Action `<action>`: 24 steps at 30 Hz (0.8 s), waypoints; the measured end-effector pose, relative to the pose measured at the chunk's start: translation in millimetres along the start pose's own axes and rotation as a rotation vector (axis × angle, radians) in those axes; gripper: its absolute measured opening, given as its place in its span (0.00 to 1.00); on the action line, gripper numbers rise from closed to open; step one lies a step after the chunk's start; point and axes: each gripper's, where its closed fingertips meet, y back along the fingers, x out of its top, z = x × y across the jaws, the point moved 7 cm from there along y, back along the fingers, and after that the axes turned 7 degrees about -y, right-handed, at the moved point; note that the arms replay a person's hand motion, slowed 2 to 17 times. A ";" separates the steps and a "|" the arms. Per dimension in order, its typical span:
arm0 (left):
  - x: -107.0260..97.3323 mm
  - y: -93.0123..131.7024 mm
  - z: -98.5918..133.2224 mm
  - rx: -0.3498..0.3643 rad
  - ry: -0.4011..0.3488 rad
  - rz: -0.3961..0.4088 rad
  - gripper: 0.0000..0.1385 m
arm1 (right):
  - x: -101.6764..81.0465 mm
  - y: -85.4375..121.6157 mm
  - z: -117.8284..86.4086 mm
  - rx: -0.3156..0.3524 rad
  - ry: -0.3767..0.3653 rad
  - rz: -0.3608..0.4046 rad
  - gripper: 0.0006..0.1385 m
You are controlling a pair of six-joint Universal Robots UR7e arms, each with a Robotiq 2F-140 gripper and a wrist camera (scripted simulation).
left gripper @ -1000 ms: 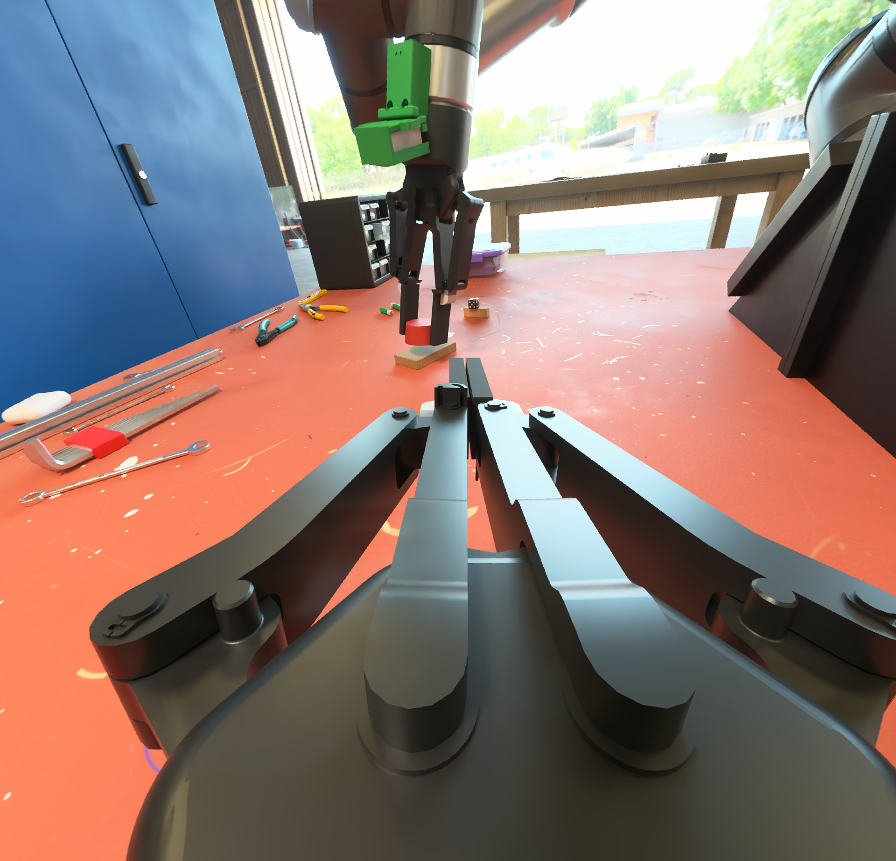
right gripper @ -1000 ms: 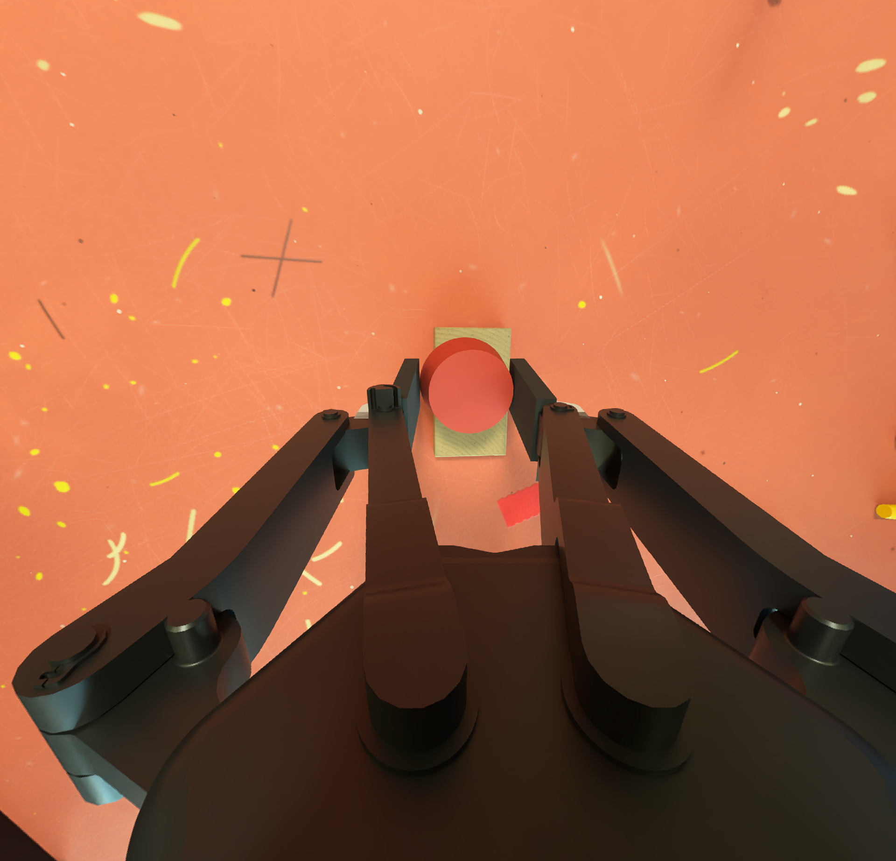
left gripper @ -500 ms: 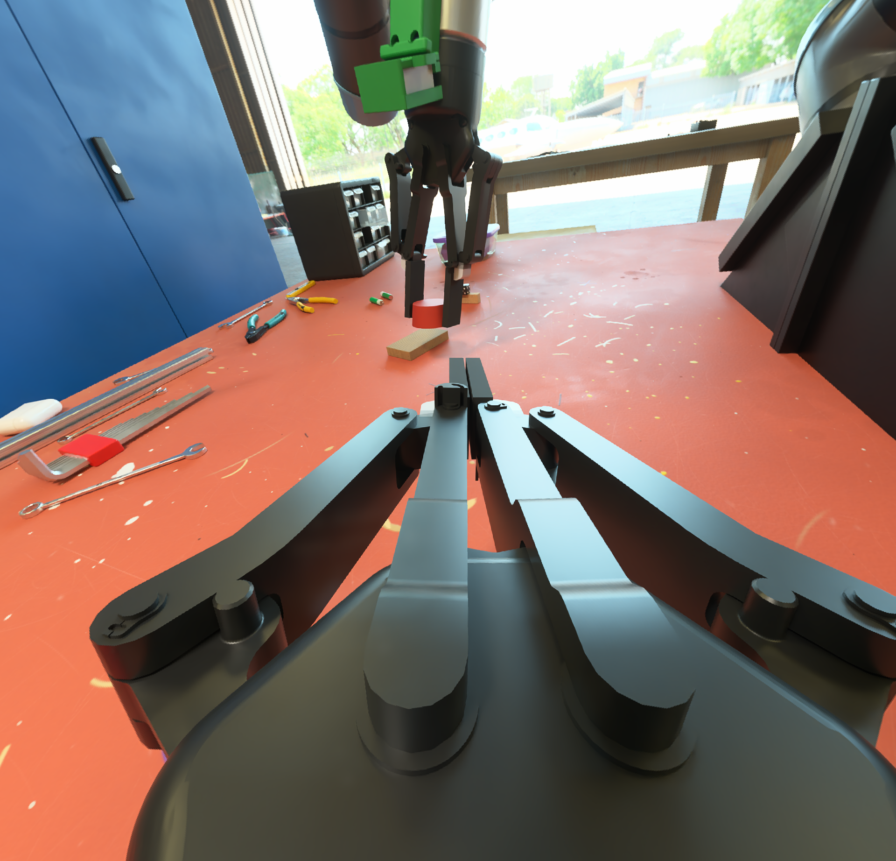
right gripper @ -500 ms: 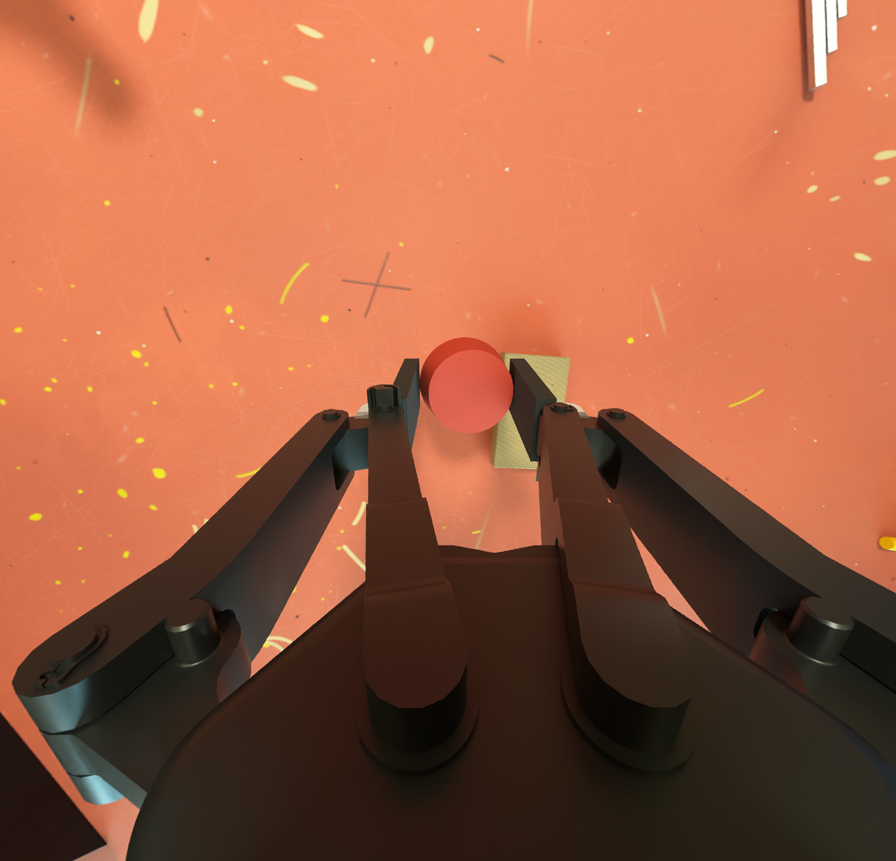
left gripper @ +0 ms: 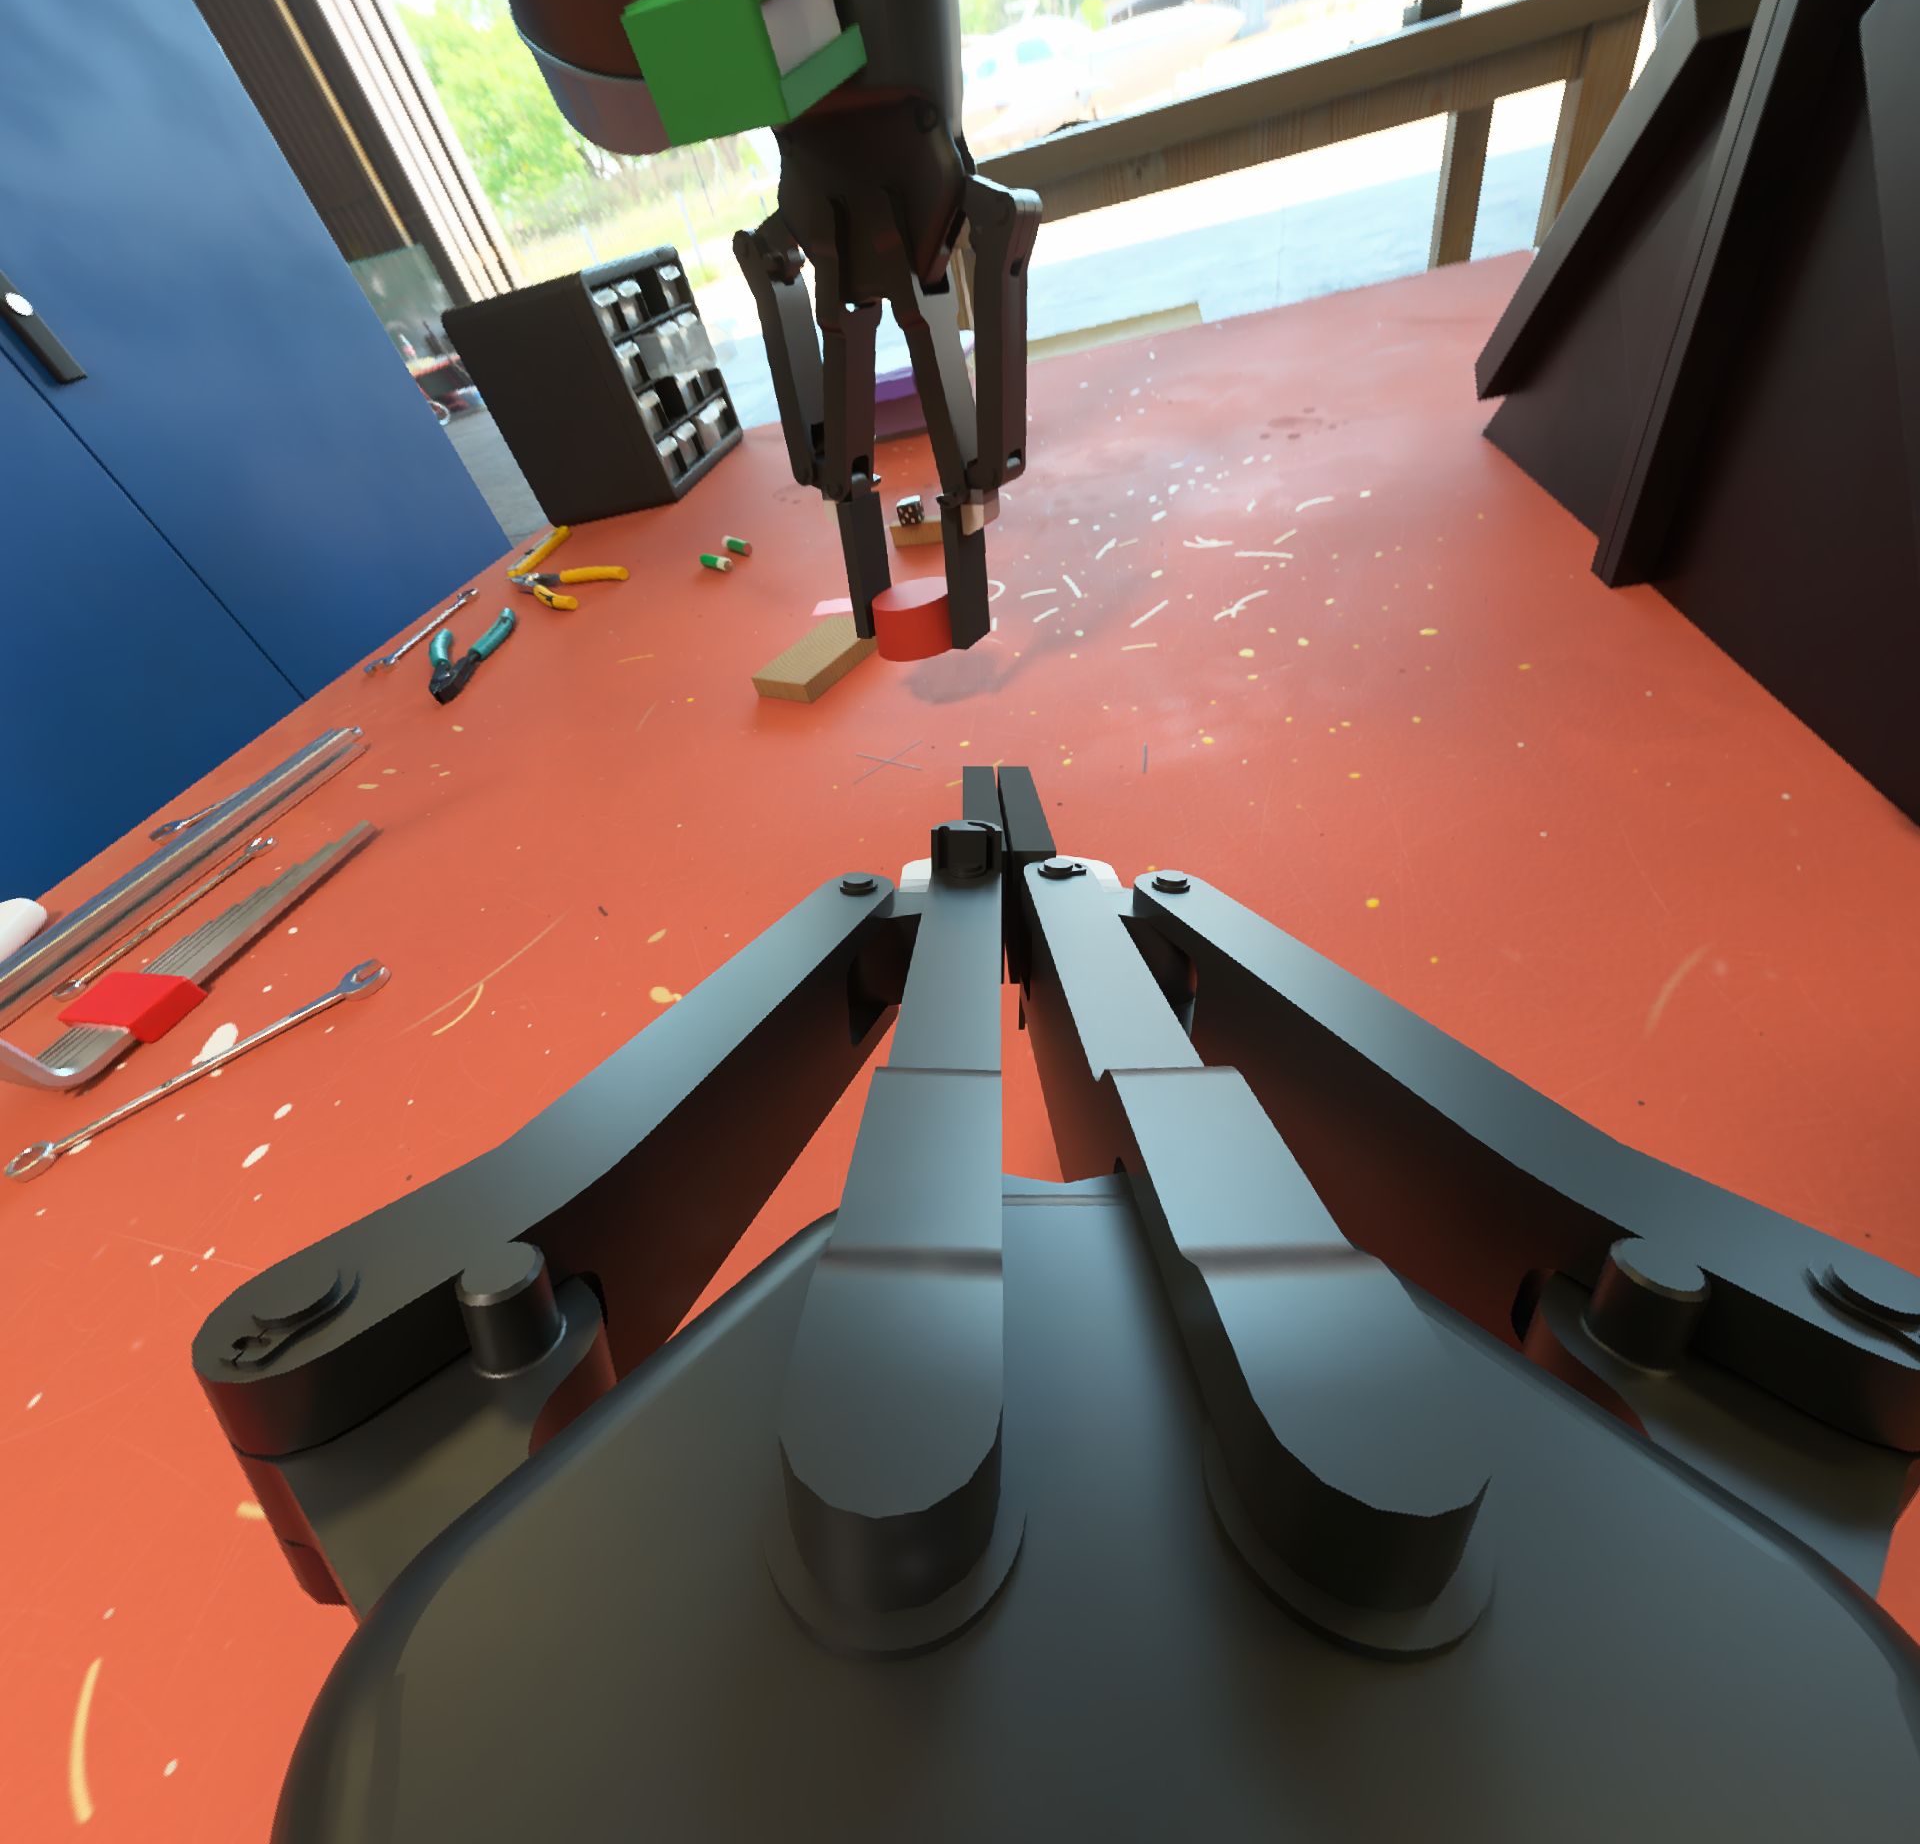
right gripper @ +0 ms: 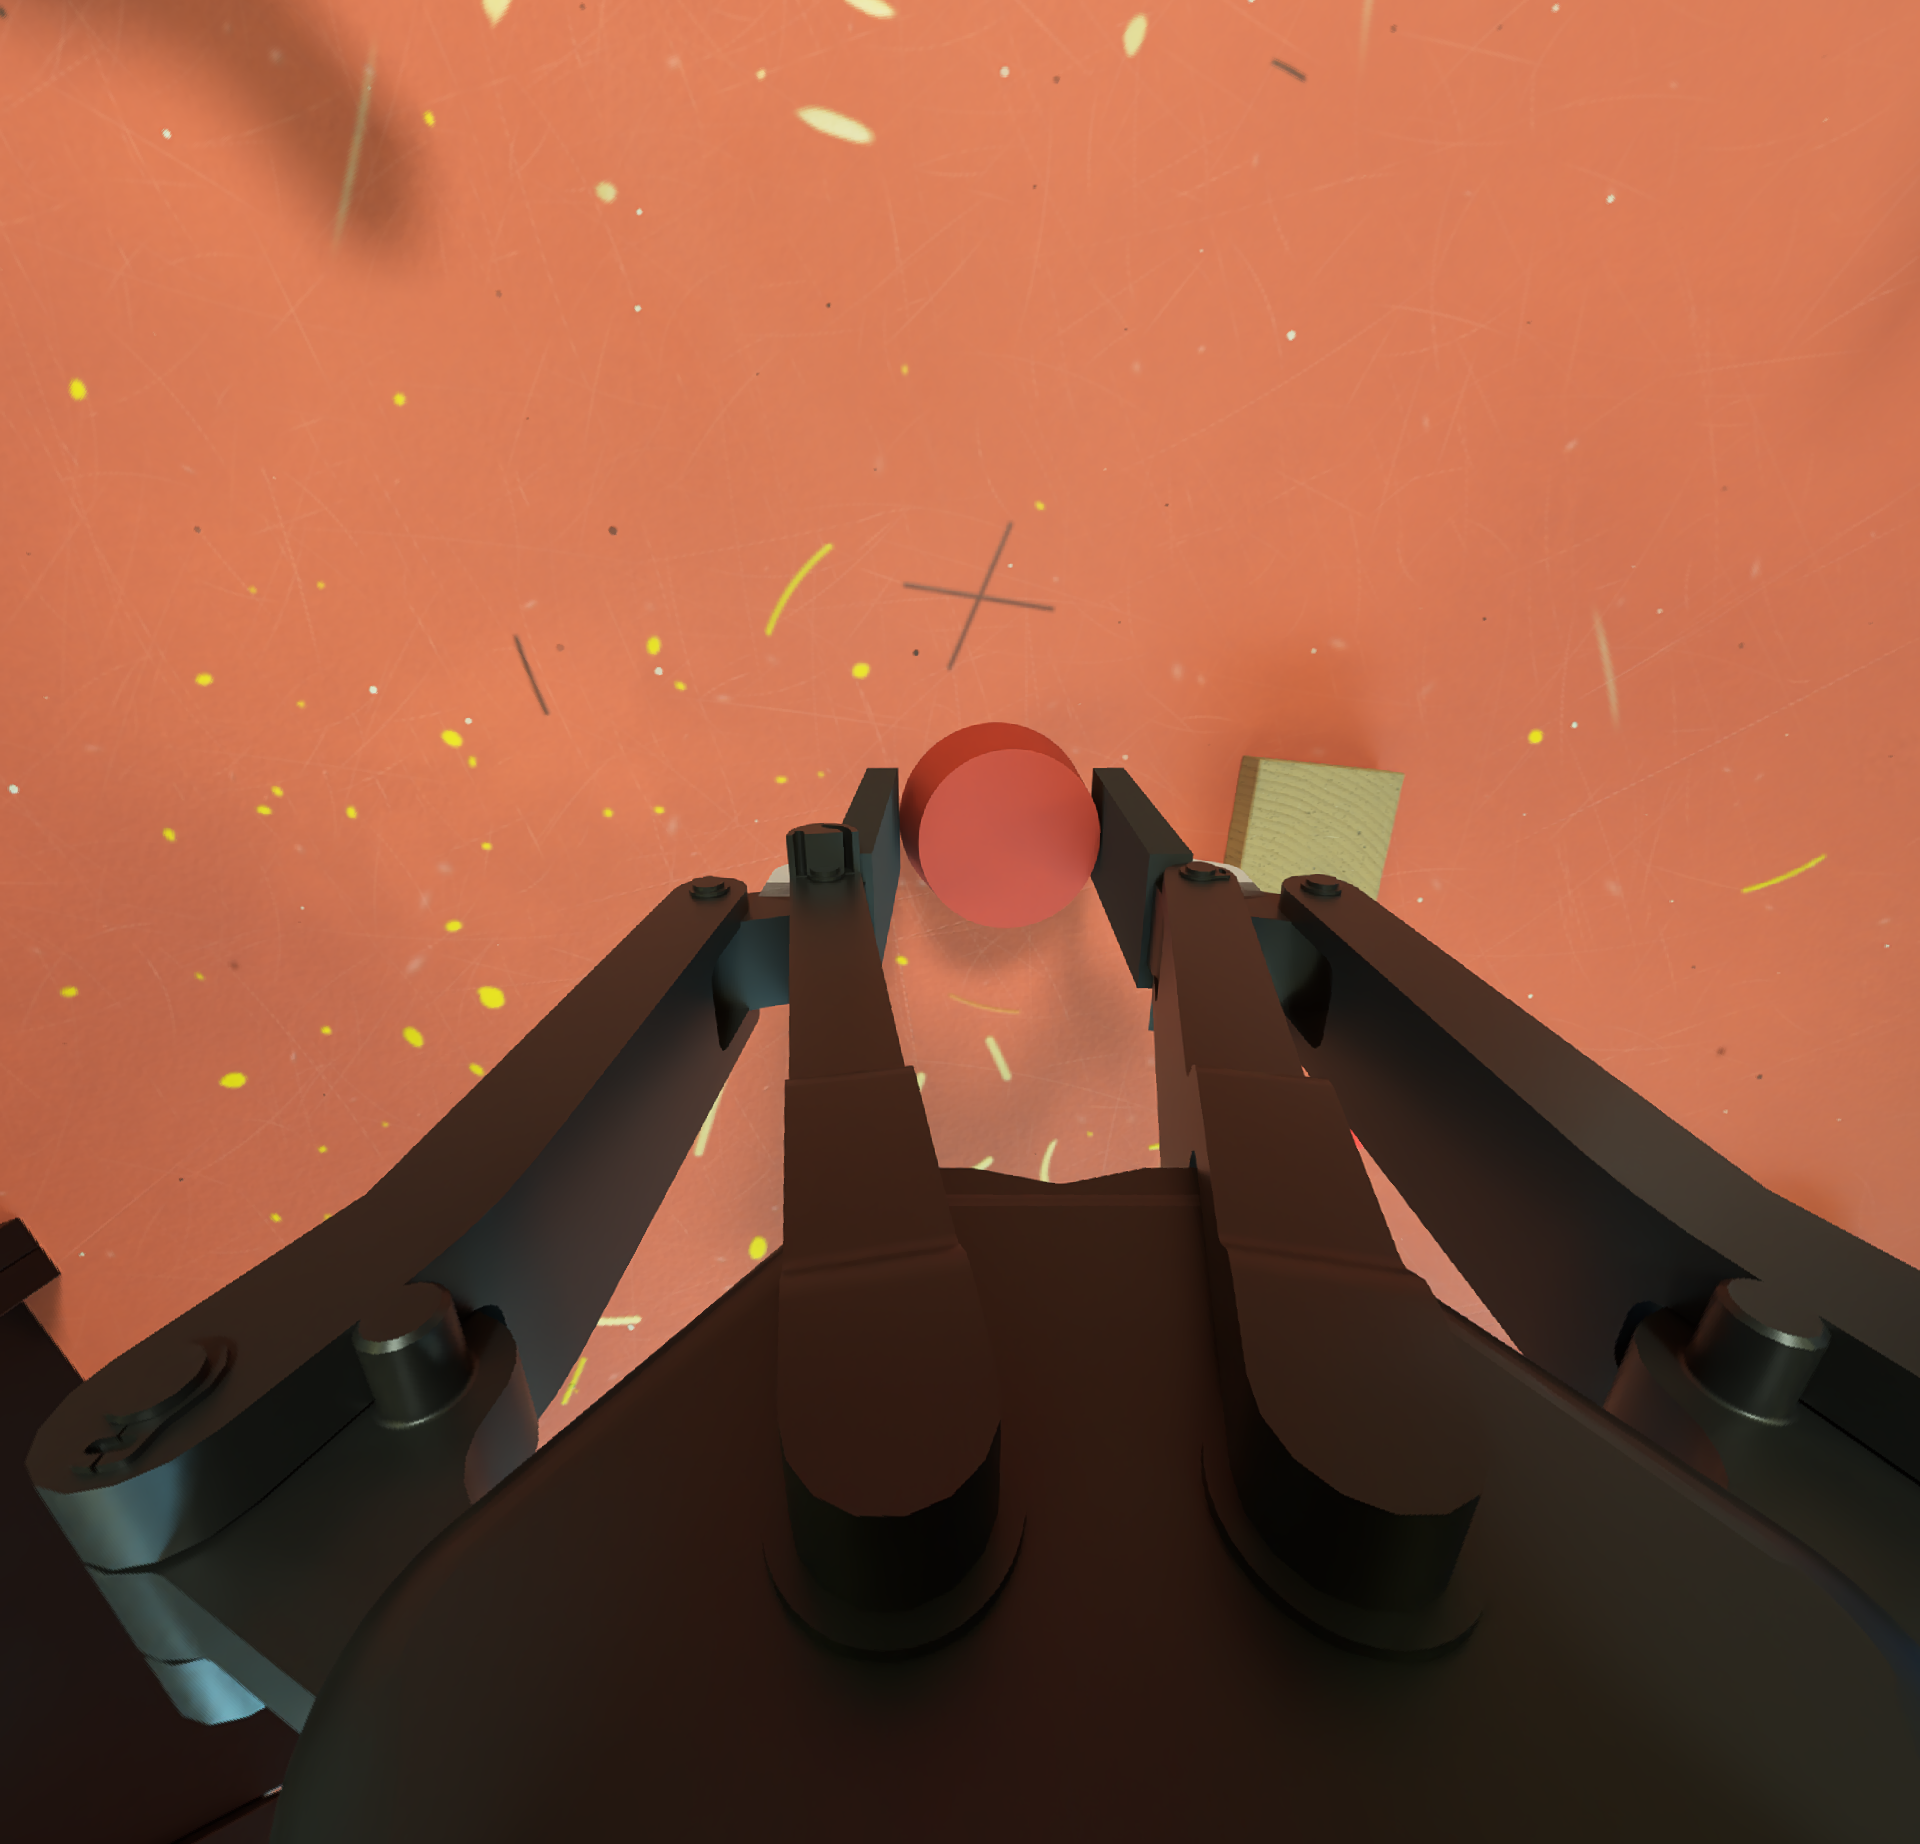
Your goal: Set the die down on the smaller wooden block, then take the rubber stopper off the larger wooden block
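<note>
My right gripper (right gripper: 995, 826) is shut on the red rubber stopper (right gripper: 1003, 826) and holds it just above the red table, beside the larger wooden block (right gripper: 1314, 826). In the left wrist view the same gripper (left gripper: 914, 625) holds the stopper (left gripper: 912, 620) to the right of the larger block (left gripper: 812, 660), clear of it. The black die (left gripper: 909, 512) sits on the smaller wooden block (left gripper: 916, 534) behind the right gripper. My left gripper (left gripper: 1000, 807) is shut and empty, low over the table, well in front of the blocks.
Wrenches, a file with a red handle (left gripper: 130, 1005) and metal bars lie at the left. Pliers (left gripper: 470, 651), yellow cutters (left gripper: 566, 579) and a black drawer box (left gripper: 597, 397) stand farther back left. A dark arm base (left gripper: 1714, 360) is at the right.
My right gripper has lifted the stopper off the larger block and carried it sideways, clear of the block and low over the table. My left gripper stays shut.
</note>
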 end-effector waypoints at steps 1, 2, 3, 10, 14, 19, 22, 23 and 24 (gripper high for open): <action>-0.2 -0.6 0.9 -0.004 -0.009 -0.013 0.01 | -0.5 -0.9 -2.0 -0.001 0.003 -0.004 0.35; -0.2 -1.1 1.7 -0.007 -0.018 -0.026 0.01 | -0.9 -1.7 -4.0 -0.002 0.005 -0.006 0.35; -0.2 -1.6 2.4 -0.009 -0.027 -0.039 0.01 | -1.1 -2.4 -5.8 -0.002 0.007 -0.009 0.35; -0.5 -4.9 9.6 -0.045 -0.060 -0.129 0.01 | -1.8 -4.7 -14.5 0.001 0.009 -0.013 0.35; -0.6 -6.3 12.5 -0.071 -0.056 -0.190 0.01 | -1.4 -4.4 -17.0 0.003 0.012 -0.012 0.35; -1.6 -6.8 17.5 -0.115 -0.046 -0.272 0.01 | -0.9 -3.5 -18.3 0.001 0.016 -0.016 0.35; -1.1 -6.8 18.3 -0.127 -0.048 -0.310 0.01 | -1.1 -3.1 -18.1 -0.004 0.018 -0.024 0.35; -0.8 -6.9 18.5 -0.130 -0.050 -0.319 0.01 | -1.1 -3.1 -17.8 -0.006 0.019 -0.027 0.35; -0.4 -7.1 18.8 -0.133 -0.052 -0.327 0.01 | -1.1 -3.1 -17.6 -0.008 0.020 -0.030 0.35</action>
